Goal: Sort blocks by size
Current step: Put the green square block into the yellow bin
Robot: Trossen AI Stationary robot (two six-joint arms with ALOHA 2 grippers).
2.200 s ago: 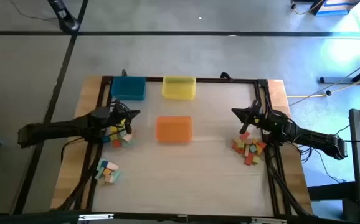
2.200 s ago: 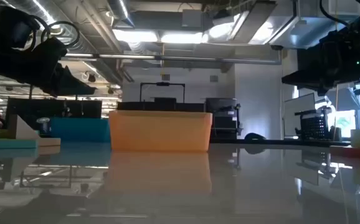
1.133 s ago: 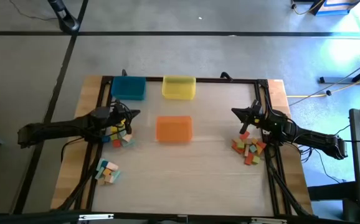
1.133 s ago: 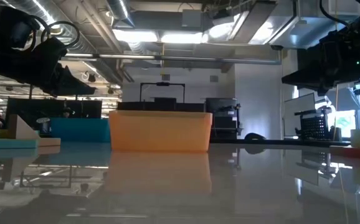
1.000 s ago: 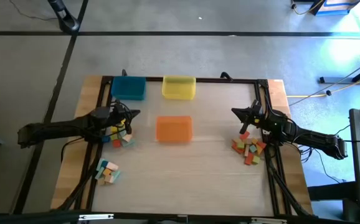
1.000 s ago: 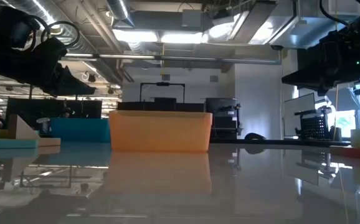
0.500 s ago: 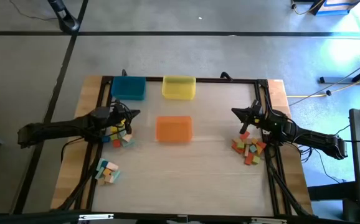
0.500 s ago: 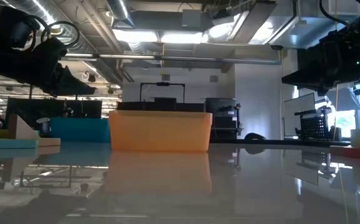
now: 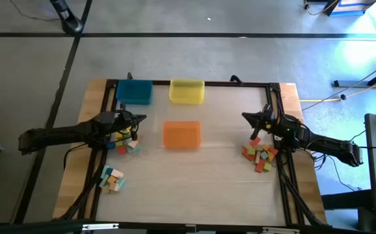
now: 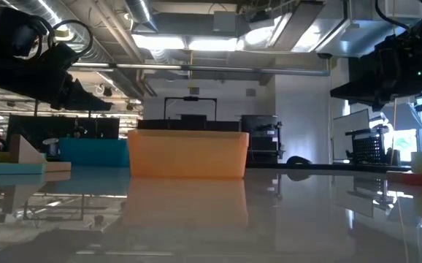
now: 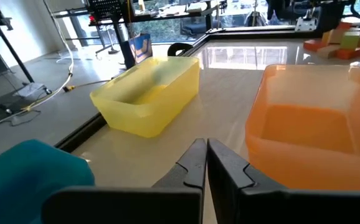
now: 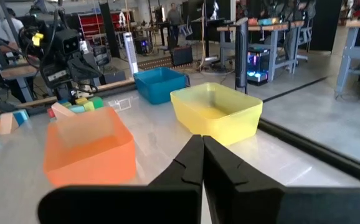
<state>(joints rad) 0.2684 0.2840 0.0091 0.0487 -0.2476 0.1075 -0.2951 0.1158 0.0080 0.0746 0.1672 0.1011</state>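
**Both pincers closed, nothing held**

The left pincer hangs over the left pile of blocks, fingers pressed together and empty. The right pincer, equally closed, sits just beside the right pile. A 3rd cluster lies nearer the worktop's front-left. The orange tray stands between the arms.

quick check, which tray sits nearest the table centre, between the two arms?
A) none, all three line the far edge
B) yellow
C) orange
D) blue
C: in the high view the orange tray sits mid-table between the left gripper and right gripper, while the blue tray and yellow tray sit side by side at the far edge.
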